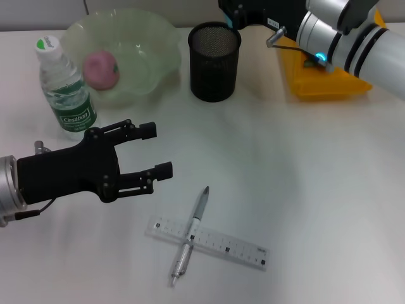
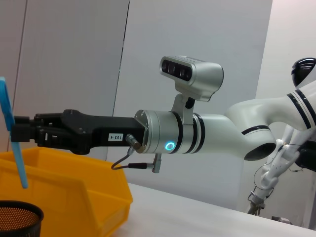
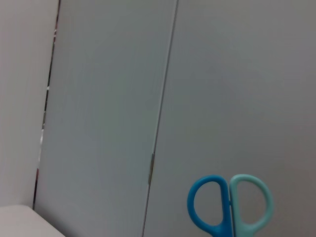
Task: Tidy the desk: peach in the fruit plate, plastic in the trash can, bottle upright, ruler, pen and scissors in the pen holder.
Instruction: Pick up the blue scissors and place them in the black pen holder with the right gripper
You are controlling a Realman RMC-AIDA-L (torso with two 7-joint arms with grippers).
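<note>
My right gripper (image 1: 235, 14) hovers over the black mesh pen holder (image 1: 215, 61), shut on the blue scissors (image 2: 14, 148), which hang blades down above the holder's rim (image 2: 19, 213). Their handles (image 3: 230, 205) show in the right wrist view. A pen (image 1: 191, 233) lies across a clear ruler (image 1: 212, 243) on the near table. My left gripper (image 1: 157, 150) is open and empty, above the table to the left of the pen. The peach (image 1: 101, 68) sits in the green fruit plate (image 1: 158, 44). The bottle (image 1: 64, 88) stands upright. Some plastic is in view.
A yellow trash can (image 1: 323, 82) stands at the back right, under my right arm. The plate, bottle and pen holder line the table's far side.
</note>
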